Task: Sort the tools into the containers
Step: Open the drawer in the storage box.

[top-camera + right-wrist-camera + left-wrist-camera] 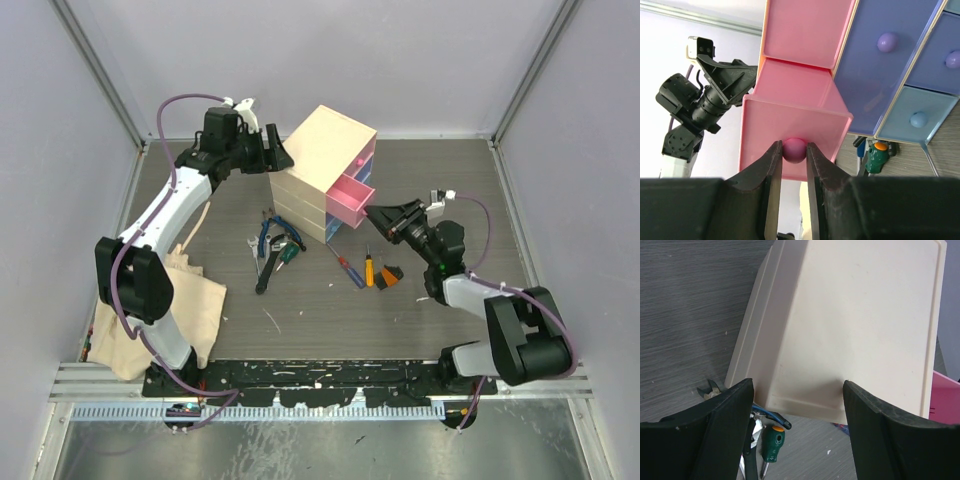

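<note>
Pink drawer [790, 117] stands out from the chest [855, 325], its knob [794, 151] pinched between our right gripper's [793, 146] nearly closed jaws. Our left gripper [797, 385], jaws wide and empty, sits at the chest's far left corner. Tools [270, 240] lie on the table [330, 310] nearer us.

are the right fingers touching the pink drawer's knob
Touching. The right wrist view shows both right fingers pressed against the sides of the pink knob, with no gap.

A cream chest [322, 150] stands on the tabletop [320, 325], its pink drawer [350, 200] pulled out, the knob [794, 148] pinched in the right hand [794, 156]. Before it lie blue-handled pliers [268, 235], a green screwdriver [291, 254], a red screwdriver [349, 268], an orange screwdriver [369, 270] and a black-orange piece [390, 275]
</note>
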Robot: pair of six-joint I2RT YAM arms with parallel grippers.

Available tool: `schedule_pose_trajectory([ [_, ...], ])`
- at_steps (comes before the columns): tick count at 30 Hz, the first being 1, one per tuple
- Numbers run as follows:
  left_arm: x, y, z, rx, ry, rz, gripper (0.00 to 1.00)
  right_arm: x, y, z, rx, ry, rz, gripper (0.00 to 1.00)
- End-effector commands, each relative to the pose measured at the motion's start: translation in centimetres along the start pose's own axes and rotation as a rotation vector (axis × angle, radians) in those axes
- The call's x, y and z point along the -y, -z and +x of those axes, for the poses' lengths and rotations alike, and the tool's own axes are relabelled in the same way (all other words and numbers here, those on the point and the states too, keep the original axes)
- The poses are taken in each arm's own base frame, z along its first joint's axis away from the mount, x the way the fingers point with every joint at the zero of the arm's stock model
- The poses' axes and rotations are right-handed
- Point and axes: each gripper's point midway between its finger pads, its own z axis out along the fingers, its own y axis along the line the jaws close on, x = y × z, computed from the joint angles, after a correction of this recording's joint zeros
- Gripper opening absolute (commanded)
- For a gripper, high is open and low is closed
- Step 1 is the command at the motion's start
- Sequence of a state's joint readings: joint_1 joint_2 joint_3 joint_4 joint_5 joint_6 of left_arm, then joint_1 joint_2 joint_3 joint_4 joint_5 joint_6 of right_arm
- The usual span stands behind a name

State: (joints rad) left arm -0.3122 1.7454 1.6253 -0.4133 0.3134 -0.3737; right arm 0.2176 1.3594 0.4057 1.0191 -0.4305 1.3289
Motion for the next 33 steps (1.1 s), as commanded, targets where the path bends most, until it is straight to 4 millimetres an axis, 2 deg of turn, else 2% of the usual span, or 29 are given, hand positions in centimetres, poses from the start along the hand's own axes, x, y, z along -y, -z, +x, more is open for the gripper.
schedule_pose_trajectory([
  [1,-1.1,-0.2,1.2,-0.052,-0.026,-0.045,0.72,-1.4,1.1,-0.8,0.036,0.074,-0.017,0.21],
  [13,-1.0,-0.1,1.2,-0.051,-0.023,-0.043,0.72,-0.3,2.7,-0.7,0.05,0.117,0.062,0.22],
  [26,-1.0,-0.1,1.2,-0.052,-0.023,-0.04,0.72,-0.1,3.9,-1.5,0.082,0.136,0.106,0.22],
  [31,-1.0,-0.1,1.2,-0.051,-0.023,-0.04,0.72,0.4,4.3,-1.2,0.072,0.151,0.123,0.34],
  [33,-1.0,-0.1,1.3,-0.053,-0.023,-0.041,0.72,0.3,4.4,-1.2,0.072,0.167,0.134,0.43],
])
